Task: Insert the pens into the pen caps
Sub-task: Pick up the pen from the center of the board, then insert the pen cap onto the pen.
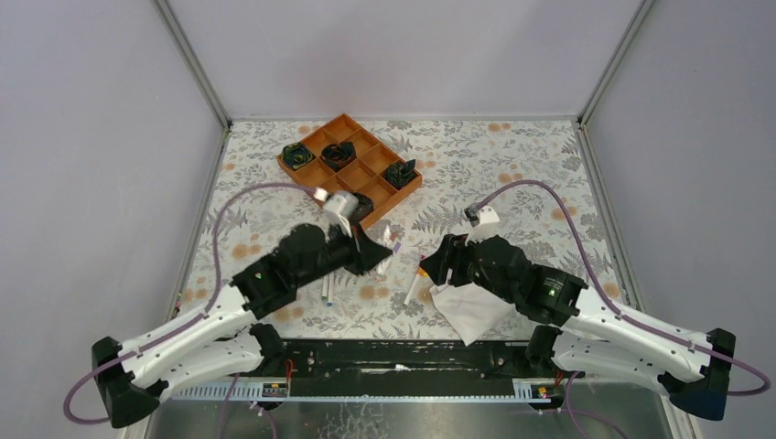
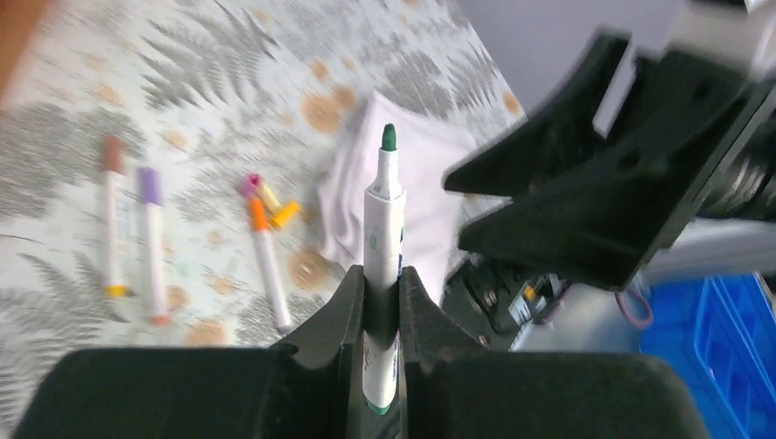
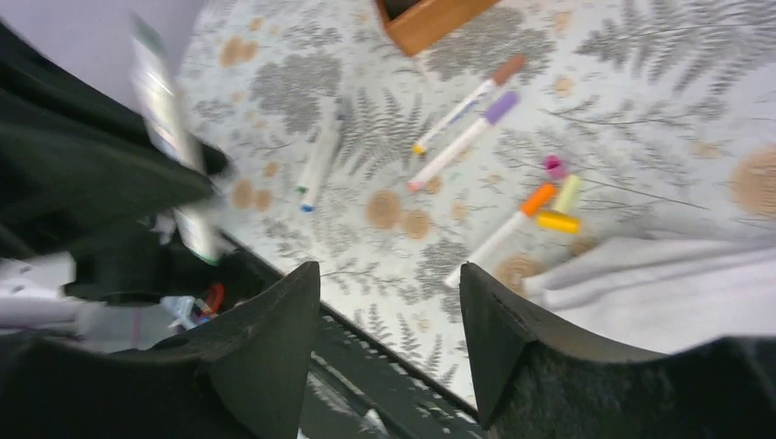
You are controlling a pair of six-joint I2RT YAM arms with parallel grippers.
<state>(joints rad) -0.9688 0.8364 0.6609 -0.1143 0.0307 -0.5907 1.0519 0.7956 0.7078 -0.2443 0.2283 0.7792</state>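
My left gripper [image 2: 382, 274] is shut on a white pen [image 2: 384, 201] whose bare green tip points away from the wrist, left of the white cloth. My right gripper [image 3: 389, 274] stands open and empty just right of it, above the middle of the table. On the table lie a brown-capped pen [image 3: 467, 101], a purple-capped pen [image 3: 462, 137] and an orange-capped pen [image 3: 503, 229]. A loose pink cap [image 3: 554, 166] and a yellow cap [image 3: 558, 221] lie beside the orange one. Two more white pens lie apart to the left. In the top view both grippers [image 1: 380, 251] [image 1: 430, 265] nearly meet.
A wooden compartment tray [image 1: 384, 146] with dark objects in several cells stands at the back centre. A folded white cloth [image 1: 471, 311] lies under the right arm near the front edge. A black rail [image 1: 403, 352] runs along the table's near edge.
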